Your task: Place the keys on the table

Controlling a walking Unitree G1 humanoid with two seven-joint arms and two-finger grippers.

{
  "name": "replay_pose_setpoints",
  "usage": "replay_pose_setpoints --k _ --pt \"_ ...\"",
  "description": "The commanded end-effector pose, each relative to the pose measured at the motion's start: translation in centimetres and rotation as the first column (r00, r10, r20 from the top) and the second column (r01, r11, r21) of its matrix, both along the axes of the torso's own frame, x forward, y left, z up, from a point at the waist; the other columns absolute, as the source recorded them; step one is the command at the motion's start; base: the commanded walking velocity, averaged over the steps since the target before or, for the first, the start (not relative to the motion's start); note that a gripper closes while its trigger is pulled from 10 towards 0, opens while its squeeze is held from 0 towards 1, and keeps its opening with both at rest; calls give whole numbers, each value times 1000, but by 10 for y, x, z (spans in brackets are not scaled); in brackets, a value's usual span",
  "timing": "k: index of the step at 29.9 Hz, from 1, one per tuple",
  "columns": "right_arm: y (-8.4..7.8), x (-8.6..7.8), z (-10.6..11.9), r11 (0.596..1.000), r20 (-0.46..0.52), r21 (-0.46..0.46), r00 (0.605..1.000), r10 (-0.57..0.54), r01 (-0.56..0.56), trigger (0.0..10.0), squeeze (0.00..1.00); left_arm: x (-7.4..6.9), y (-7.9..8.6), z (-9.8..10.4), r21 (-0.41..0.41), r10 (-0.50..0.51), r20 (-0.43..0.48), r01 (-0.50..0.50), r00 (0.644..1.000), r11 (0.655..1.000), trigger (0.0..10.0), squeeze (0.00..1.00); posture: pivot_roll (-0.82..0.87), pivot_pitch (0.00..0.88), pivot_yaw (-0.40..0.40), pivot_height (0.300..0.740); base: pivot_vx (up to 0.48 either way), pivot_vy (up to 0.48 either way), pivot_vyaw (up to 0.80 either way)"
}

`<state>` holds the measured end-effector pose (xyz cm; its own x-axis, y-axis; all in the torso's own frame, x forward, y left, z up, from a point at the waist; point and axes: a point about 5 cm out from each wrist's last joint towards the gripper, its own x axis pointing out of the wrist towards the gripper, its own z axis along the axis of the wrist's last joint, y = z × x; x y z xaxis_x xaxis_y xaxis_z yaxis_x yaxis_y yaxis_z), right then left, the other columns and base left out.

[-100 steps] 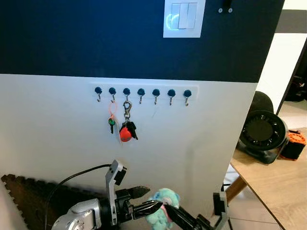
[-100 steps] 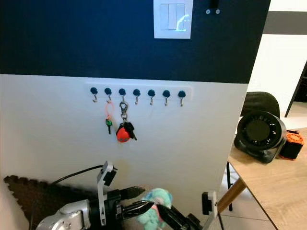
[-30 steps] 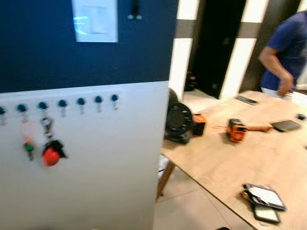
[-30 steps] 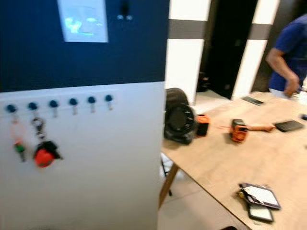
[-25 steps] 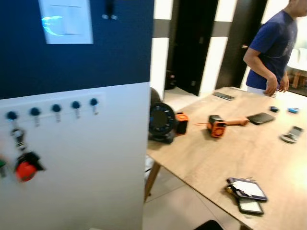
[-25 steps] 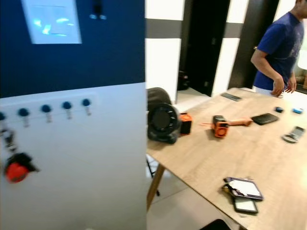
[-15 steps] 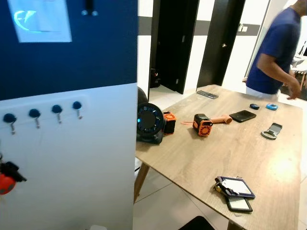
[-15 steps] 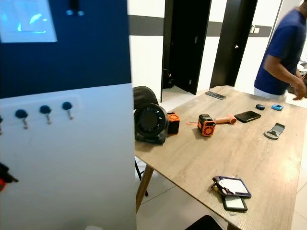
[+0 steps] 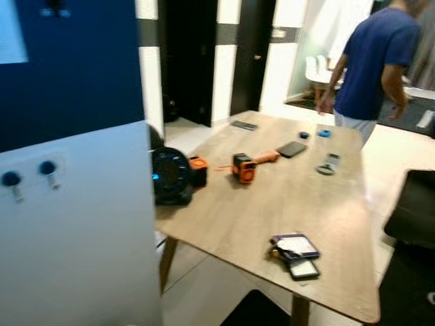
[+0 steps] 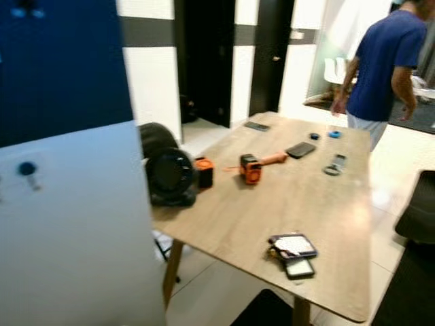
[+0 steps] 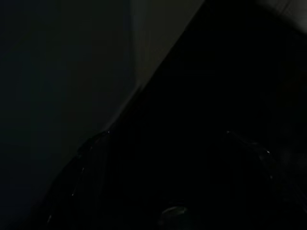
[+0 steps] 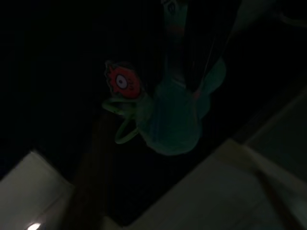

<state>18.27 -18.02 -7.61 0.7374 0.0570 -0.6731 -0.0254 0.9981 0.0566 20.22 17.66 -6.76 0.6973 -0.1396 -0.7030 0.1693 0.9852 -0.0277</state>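
Observation:
In the dim right wrist view a teal plush keychain (image 12: 173,112) with a red-orange tag (image 12: 122,82) and a green loop (image 12: 120,120) dangles over pale floor, with my right gripper shut on its top; the fingers themselves are lost in the dark. The wooden table (image 9: 272,197) stretches ahead and to the right in the eye views. My left arm is moving, and its wrist view is almost black.
The white-and-blue wall with hooks (image 9: 47,166) fills the left. On the table are a black round fan (image 9: 170,176), an orange tool (image 9: 243,166), phones (image 9: 292,149) and a stack of cards (image 9: 296,248). A person (image 9: 370,61) stands at the far end. A dark seat (image 9: 411,207) is at right.
The camera has swung right: the key rack has slid off to the left and the table now fills the middle. The person has shifted along the far end.

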Motion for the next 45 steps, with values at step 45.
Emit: replay_pose_setpoints --k 45 --pt "7 2 1 999 8 17 1000 30 -30 10000 0 -3 12 0 25 85 22 -85 996 996 10000 0 73 0 -8 740 0 0 -564"
